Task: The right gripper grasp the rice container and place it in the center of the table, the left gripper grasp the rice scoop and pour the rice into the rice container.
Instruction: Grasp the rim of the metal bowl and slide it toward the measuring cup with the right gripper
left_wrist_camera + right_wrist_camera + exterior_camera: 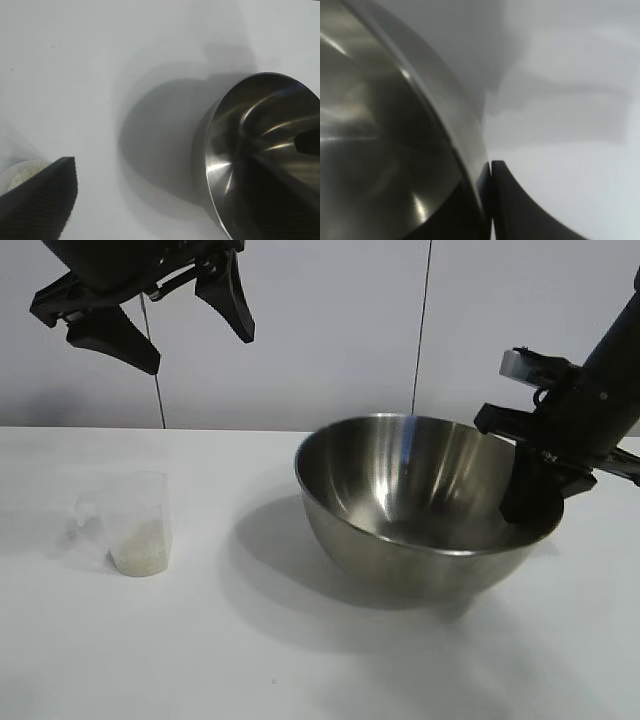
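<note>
Exterior view showed the rice container [425, 505] tilted, its right side lower, right of the table's [200, 640] centre. The right gripper [535, 490] was clamped on its right rim, one finger inside, the outer finger hidden behind the wall. Well left stood the rice scoop [135, 522] holding rice [138, 548], its handle faint. Above it, the left gripper [150, 315] hung with jaws wide, its arm cut off.

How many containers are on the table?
2: the rice scoop holding rice at the table's left, and the rice container right of centre, its rim pinched by the right gripper.
</note>
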